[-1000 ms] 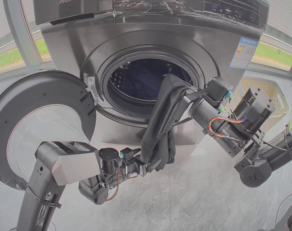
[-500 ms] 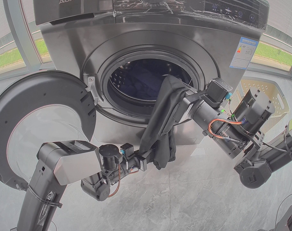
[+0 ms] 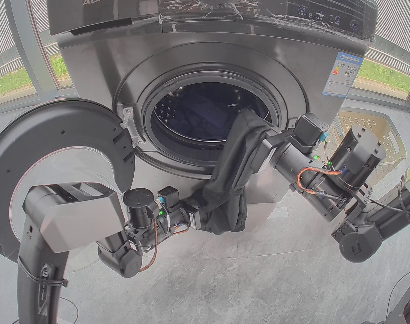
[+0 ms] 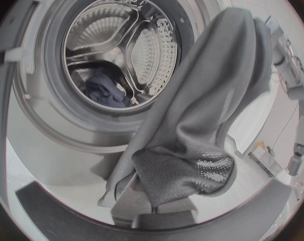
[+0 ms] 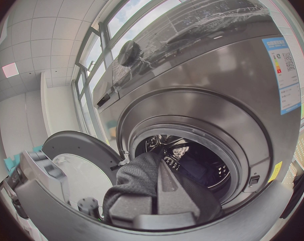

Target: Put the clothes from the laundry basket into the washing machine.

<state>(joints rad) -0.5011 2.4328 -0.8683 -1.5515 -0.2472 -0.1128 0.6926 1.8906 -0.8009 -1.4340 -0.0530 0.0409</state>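
At the drum mouth, recorded washing machine (image 3: 101,68) with door (image 3: 56,127) swung fully open. Observed dark garment (image 3: 234,167) hanging outside the opening, upper end clamped in right gripper (image 5: 158,171), lower fold pinched in left gripper (image 4: 152,205). Noted blue cloth (image 4: 103,91) inside drum.

The right claw (image 5: 157,199) is raised, clamped on the dark garment (image 3: 234,158). The left claw (image 4: 154,209) sits lower, pinching its lower end.
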